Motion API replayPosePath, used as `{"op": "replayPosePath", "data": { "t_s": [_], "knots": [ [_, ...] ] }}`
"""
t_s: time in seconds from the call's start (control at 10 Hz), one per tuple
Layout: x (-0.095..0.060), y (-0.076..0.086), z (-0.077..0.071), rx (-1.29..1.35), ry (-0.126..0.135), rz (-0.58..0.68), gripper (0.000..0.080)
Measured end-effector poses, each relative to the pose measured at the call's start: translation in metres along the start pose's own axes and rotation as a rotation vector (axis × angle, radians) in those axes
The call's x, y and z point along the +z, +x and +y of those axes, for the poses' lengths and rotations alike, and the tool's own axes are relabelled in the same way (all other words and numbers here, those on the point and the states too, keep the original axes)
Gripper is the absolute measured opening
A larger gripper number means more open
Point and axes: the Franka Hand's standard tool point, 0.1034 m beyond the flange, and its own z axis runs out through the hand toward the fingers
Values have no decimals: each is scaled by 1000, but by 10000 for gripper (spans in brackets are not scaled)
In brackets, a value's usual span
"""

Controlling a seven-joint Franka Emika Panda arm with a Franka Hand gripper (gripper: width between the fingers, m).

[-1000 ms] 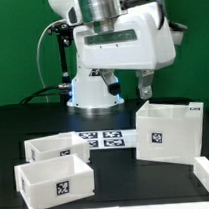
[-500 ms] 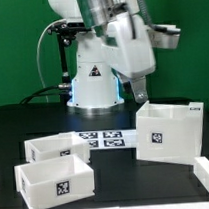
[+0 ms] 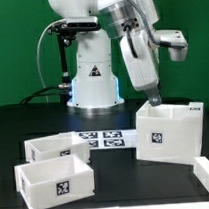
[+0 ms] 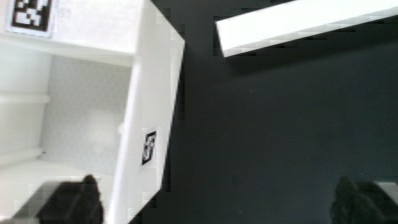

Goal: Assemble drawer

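**Jaws open, empty, above casing [image 3: 166, 132]**

Exterior view, L to R: two open-top trays, rear tray [image 3: 50, 148] and front tray [image 3: 55, 182], sit close together on the black table [image 3: 13, 123]. Both are well apart from the jaws, toward that view's left. Marker board [image 3: 103, 140] lies flat btwn trays and casing. Casing stands upright just below the jaws, w/ arm tilted over its rear rim. Wrist view: fingertips [image 4: 71, 200] spread wide, nothing gripped. Casing wall runs under the gap, nearer one fingertip.

The white casing [image 3: 180, 138] stands upright at the frame's right; a small tray [image 3: 40, 154] and a larger tray [image 3: 43, 188] sit open-topped at lower left.
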Motion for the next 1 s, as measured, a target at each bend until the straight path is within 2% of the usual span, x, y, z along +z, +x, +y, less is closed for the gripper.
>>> {"op": "replayPosePath", "data": {
  "t_s": [0.2,0.4,0.5,0.6,1.0],
  "knots": [
    [3,-2,4,29,-3,-1,649],
    [28,-8,43,143,-46,16,649],
    [39,-11,54,164,-68,30,649],
    [46,-14,58,167,-79,37,649],
    [46,-13,57,163,-79,36,649]
  ]
}}
